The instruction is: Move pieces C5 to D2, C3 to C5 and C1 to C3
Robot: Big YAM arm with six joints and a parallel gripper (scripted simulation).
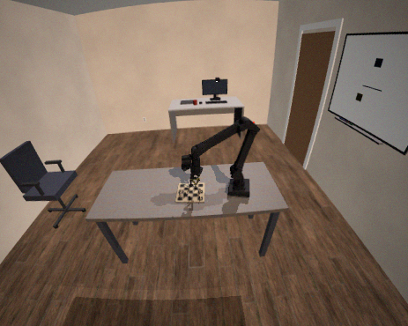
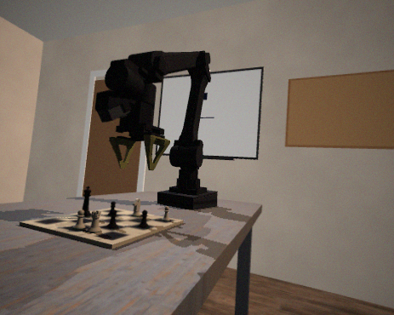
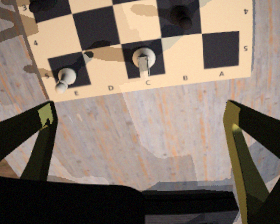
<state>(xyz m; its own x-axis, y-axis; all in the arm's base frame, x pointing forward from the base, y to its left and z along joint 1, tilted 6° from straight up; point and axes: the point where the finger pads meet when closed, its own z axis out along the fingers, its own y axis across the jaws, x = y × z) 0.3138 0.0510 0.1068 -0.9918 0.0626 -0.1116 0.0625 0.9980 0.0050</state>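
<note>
The chessboard [image 1: 190,192] lies on the grey table; it also shows in the exterior view [image 2: 101,226] and at the top of the wrist view [image 3: 134,23]. My gripper [image 2: 138,153] is open and empty. It hangs well above the table, just inside the board's lettered edge [image 3: 140,136]. In the wrist view a white piece [image 3: 144,59] stands upright on the dark edge-row square above the letter C. Another white piece [image 3: 64,78] stands two squares to its left. A dark piece [image 3: 180,15] stands one row further in. Several black and white pieces stand upright on the board.
The arm's base [image 2: 187,197] stands on the table behind the board. The table's edge [image 2: 225,251] runs to the right of the board. An office chair [image 1: 40,181] stands to the left of the table.
</note>
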